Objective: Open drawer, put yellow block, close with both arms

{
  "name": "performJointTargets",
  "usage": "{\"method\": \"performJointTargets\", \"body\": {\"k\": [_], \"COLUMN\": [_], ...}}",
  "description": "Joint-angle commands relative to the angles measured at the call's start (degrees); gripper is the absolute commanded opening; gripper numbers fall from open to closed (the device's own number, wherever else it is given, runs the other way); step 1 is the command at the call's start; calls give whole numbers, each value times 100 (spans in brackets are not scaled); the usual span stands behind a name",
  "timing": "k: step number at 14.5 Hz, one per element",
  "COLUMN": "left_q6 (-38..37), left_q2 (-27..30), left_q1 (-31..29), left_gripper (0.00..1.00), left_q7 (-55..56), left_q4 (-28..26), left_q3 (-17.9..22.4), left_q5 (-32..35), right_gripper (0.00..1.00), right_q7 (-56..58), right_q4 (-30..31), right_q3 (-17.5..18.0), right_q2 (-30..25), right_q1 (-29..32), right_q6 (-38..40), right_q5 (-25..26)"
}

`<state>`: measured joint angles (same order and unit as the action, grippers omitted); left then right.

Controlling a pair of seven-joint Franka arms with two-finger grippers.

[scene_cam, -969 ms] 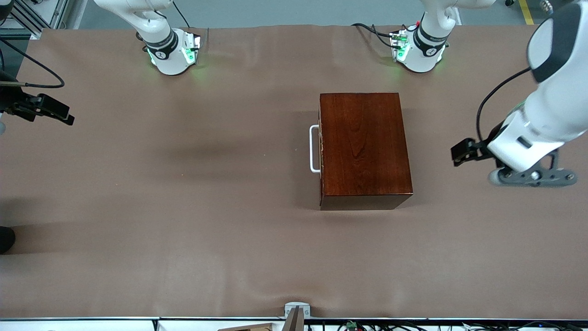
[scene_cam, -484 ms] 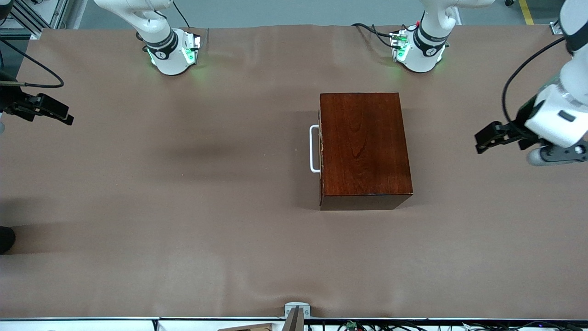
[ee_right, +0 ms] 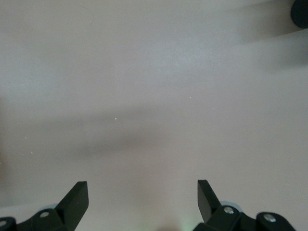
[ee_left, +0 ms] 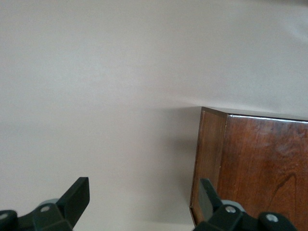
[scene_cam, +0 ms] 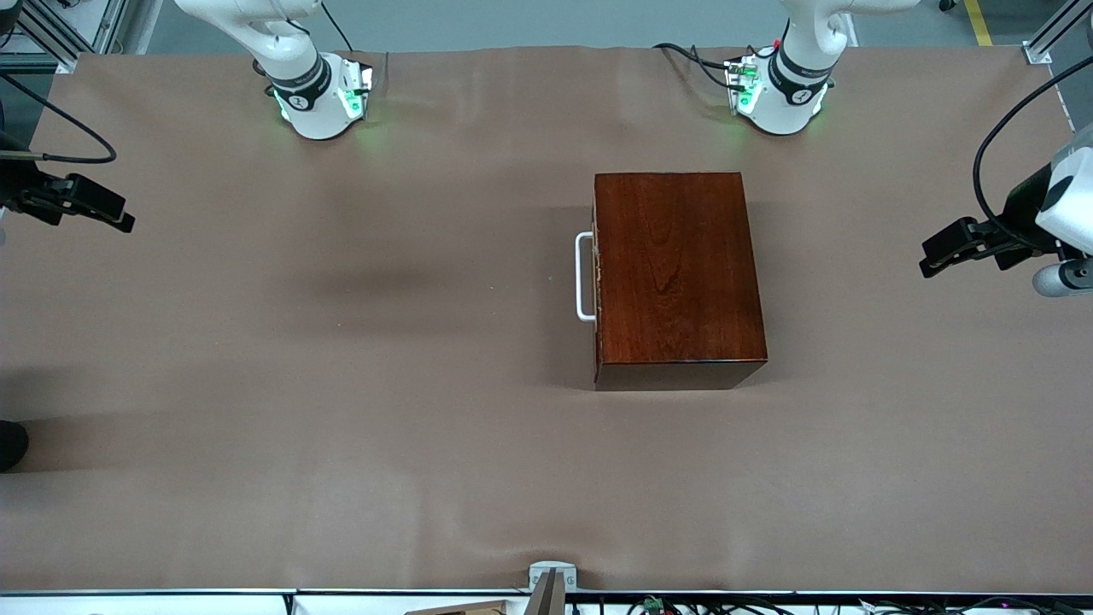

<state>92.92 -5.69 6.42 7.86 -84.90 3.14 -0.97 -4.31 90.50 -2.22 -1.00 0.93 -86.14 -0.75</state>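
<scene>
The dark mahogany box (scene_cam: pixel 675 273) stands in the middle of the table with the drawer pushed in. Its white bar handle (scene_cam: pixel 584 276) faces the right arm's end. The yellow block is out of view. My left gripper (scene_cam: pixel 932 256) hangs over the table's edge at the left arm's end, well apart from the box. In the left wrist view this gripper (ee_left: pixel 143 197) is open and empty, with a corner of the box (ee_left: pixel 255 168) beside one finger. My right gripper (scene_cam: pixel 119 218) waits at the right arm's end, open over bare cloth (ee_right: pixel 142 197).
Brown cloth (scene_cam: pixel 341 384) covers the whole table. The two green-lit arm bases (scene_cam: pixel 320 98) (scene_cam: pixel 777 94) stand along the edge farthest from the front camera. A small metal bracket (scene_cam: pixel 551 579) sits at the nearest edge. A dark object (scene_cam: pixel 10 444) pokes in at the right arm's end.
The left arm has drawn away from the box toward its own end of the table, gripper still open. The right arm has barely moved. The drawer stays shut.
</scene>
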Motion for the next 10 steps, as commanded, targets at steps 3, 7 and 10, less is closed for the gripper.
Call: {"method": "performJointTargets", "body": {"k": [3,7,10], "left_q6": [113,78,69], "left_q2": [156,156,156], "left_q1": [0,0,-9], "left_gripper": [100,100,100], "left_q7": [-215,-206,-206], "left_q4": [-185,-176,-167], "left_q3": [11,11,11], "left_q5": [-105,-70,-52], "right_gripper": [100,100,100], "right_q7": [53,53,61], "right_q4": [3,3,3], "right_q3": [90,99,64], "right_q2": [-93,-93,-93], "right_q1": [118,92,153], "right_q6": [71,71,71], "right_q5": [40,40,49]}}
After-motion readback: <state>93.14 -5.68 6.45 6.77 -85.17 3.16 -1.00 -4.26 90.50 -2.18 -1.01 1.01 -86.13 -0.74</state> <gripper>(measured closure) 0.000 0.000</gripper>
